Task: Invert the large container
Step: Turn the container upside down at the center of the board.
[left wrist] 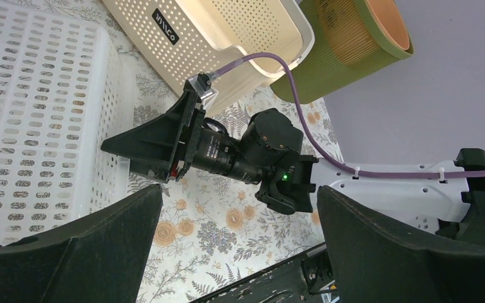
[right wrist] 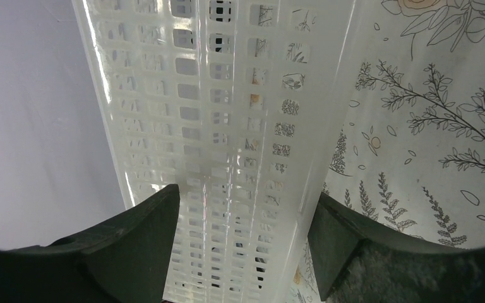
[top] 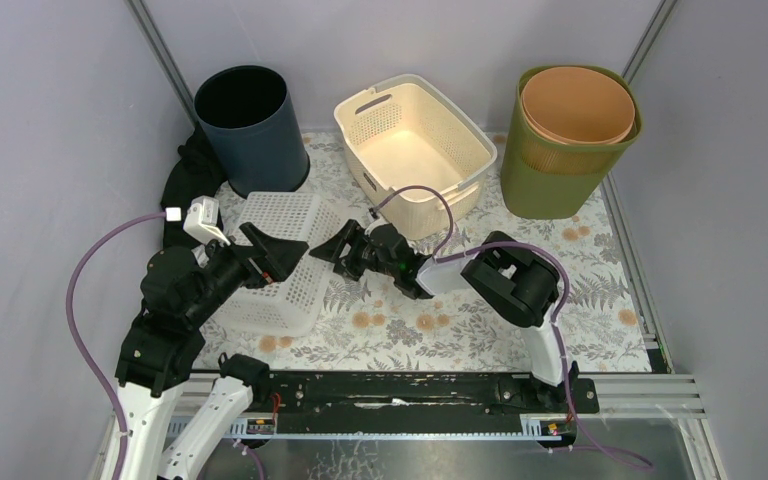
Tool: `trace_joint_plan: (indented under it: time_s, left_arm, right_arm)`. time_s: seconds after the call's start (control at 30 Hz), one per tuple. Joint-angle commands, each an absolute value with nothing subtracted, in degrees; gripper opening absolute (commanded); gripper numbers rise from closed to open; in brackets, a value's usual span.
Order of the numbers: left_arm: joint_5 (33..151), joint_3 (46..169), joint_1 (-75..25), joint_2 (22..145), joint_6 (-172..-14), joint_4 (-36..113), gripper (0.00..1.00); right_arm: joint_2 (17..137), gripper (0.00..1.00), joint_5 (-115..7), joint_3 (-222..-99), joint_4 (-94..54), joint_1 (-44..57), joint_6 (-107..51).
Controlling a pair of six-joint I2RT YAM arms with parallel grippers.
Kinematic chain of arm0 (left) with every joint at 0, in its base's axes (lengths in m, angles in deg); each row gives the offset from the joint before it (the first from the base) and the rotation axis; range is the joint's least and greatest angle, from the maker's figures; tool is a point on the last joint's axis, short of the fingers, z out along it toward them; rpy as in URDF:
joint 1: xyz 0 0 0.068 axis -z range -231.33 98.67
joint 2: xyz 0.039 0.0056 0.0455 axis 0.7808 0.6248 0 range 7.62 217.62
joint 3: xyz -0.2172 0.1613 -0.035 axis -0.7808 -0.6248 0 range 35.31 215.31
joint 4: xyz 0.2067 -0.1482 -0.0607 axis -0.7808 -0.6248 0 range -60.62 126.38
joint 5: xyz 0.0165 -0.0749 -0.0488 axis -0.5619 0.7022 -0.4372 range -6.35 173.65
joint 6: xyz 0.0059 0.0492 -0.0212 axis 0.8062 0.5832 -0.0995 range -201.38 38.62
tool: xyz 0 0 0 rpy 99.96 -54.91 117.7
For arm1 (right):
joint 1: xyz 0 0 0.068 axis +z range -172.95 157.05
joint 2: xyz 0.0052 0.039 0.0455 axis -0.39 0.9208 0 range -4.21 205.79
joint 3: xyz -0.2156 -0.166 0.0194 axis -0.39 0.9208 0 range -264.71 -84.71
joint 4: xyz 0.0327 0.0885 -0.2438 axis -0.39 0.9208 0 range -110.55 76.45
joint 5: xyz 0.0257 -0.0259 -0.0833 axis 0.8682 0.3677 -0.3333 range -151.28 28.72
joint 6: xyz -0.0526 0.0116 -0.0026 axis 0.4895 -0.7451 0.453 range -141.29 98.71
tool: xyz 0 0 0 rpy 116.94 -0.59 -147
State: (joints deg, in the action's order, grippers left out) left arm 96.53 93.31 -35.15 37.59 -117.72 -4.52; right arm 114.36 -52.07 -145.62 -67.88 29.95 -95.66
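The large white perforated basket (top: pixel 285 215) lies on the floral cloth at the left, and its flat perforated face looks to be turned up. It fills the left of the left wrist view (left wrist: pixel 31 113). My left gripper (top: pixel 280 258) is open over its right edge, and my right gripper and arm show over the cloth between its fingers (left wrist: pixel 239 208). My right gripper (top: pixel 328 250) is open and points left at the basket's right side. In the right wrist view the basket's side wall (right wrist: pixel 240 126) stands between the spread fingers (right wrist: pixel 243 202); I cannot tell if they touch it.
A cream basket (top: pixel 415 140) stands upright at the back middle, close behind my right wrist. A dark blue bin (top: pixel 250 125) is at the back left. A green bin (top: pixel 560 170) holding an orange bin (top: pixel 577 105) is at the back right. A black cloth (top: pixel 185 180) lies at the left wall.
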Motion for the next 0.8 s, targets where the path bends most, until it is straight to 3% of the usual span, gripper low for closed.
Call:
trace_joint_plan:
  time_s: [0.0, 0.77]
  left_arm:
    - [97.04, 92.62, -34.9, 37.32, -117.44, -2.02, 1.0]
    - [96.84, 92.01, -34.98, 37.34, -117.24, -1.72, 1.0]
  right_arm:
    - [118.08, 0.74, -51.39, -145.53, -62.77, 29.49, -96.35]
    - [125.32, 0.69, -51.87, -149.08, -63.11, 29.07, -97.58]
